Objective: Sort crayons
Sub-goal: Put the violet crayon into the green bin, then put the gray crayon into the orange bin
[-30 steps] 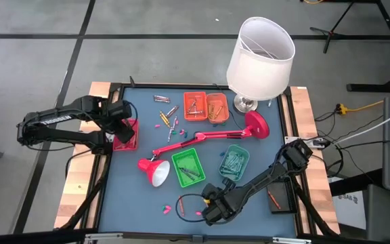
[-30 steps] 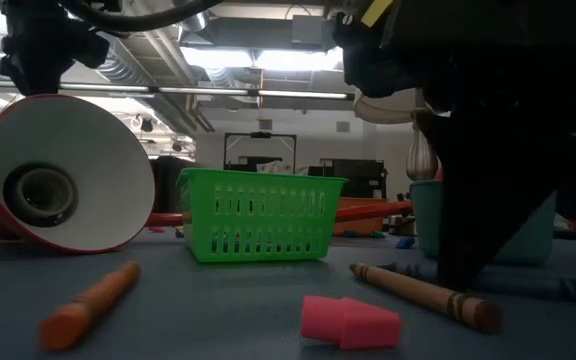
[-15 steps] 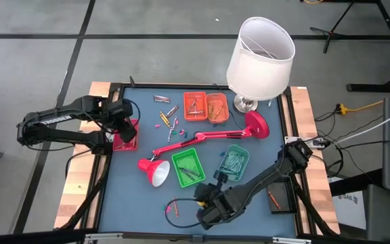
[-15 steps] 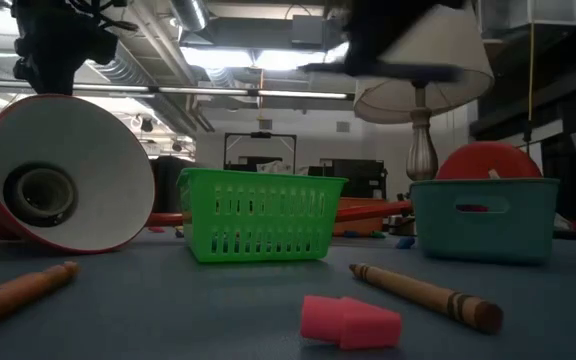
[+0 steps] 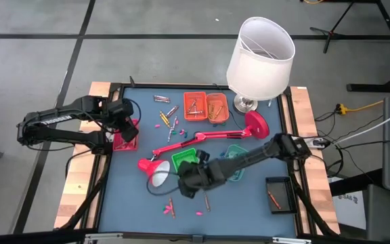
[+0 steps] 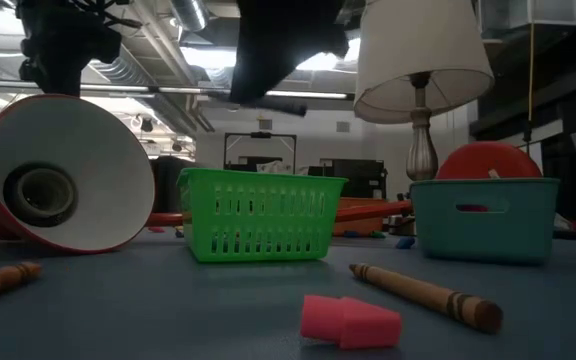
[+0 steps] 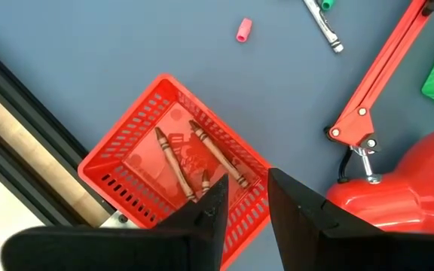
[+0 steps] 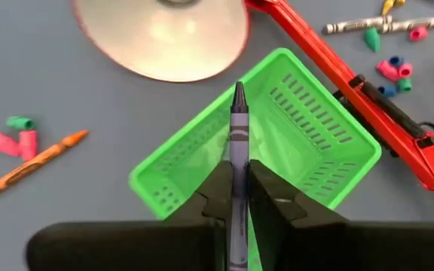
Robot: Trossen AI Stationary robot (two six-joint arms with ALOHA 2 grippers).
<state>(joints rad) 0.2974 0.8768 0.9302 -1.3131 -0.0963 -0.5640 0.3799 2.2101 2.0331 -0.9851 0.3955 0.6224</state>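
Blue-grey crayon (image 8: 237,139) sits pinched between the fingers of the right claw (image 8: 237,197), tip pointing forward, above the green basket (image 8: 277,143). High view puts the right claw (image 5: 189,177) over the near edge of that basket (image 5: 183,160), just beside the white-faced head of the red desk lamp (image 5: 156,172). Claw is narrowed right down on the crayon, pads touching it on both sides.

Step in hand, as I read it: carry phase, crayon is lifted off the tabletop (image 5: 134,196) and lined up for a drop. Whether green is the right bin for this colour I cannot tell. Next move calls for centring over the basket opening, lowering a little, then parting the fingers so the stick falls inside and not on the rim.

Loose crayons remain: an orange one (image 8: 32,165) near the lamp head, a brown one (image 6: 423,296) and a pink cap piece (image 6: 351,321) on the near tabletop, more far left of the orange baskets (image 5: 206,106).

Left claw (image 7: 239,203) hovers over the red basket (image 7: 138,158) at the left side, fingers slightly apart, holding nothing; brown crayons (image 7: 217,156) lie in it.
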